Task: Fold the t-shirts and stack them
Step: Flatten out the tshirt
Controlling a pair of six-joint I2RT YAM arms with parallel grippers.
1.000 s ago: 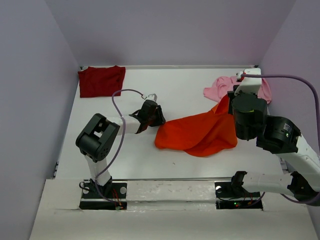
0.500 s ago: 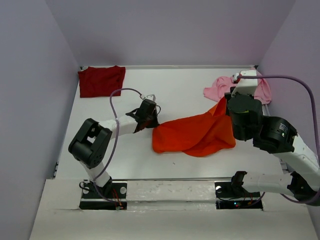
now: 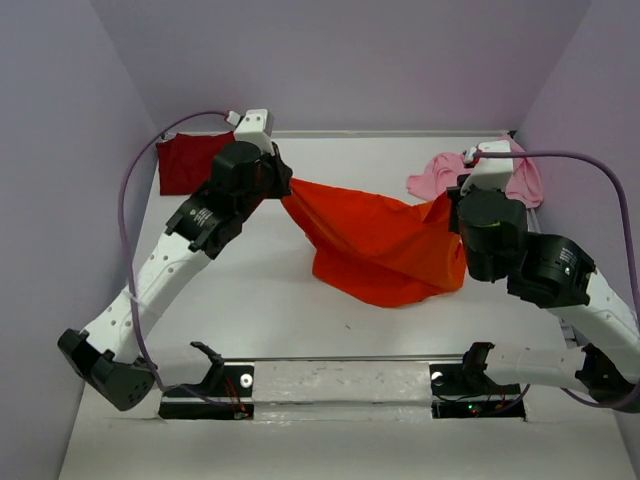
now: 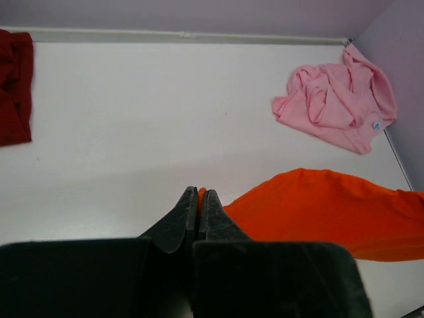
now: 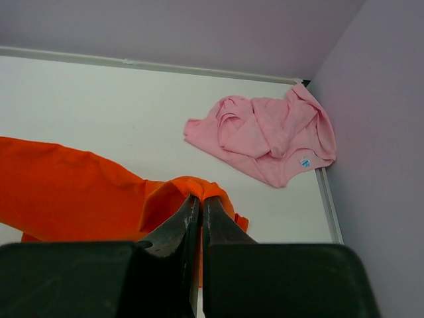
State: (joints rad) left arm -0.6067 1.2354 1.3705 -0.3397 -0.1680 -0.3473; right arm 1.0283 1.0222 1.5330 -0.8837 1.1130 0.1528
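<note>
Top external: orange t-shirt (image 3: pixel 375 250) edges in left hand (image 3: pixel 283 190), right hand (image 3: pixel 449 206)

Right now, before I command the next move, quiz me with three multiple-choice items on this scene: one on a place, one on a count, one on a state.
1. Where on the table does the maroon t-shirt lie?
A. Far left corner
B. Near right edge
C. Middle

2. How many t-shirts are in view?
A. Two
B. Three
C. Four

3. The orange t-shirt is:
A. Folded flat
B. Pinched by the left tool and the right tool, sagging between them
C. Lying untouched

Answers:
1 A: in the top view it sits against the far rim on the left.
2 B: one maroon, one orange, and the pink t-shirt at the far right.
3 B: each wrist view shows closed jaws with orange cloth at the tips, and the top view shows the cloth strung between the arms.
</note>
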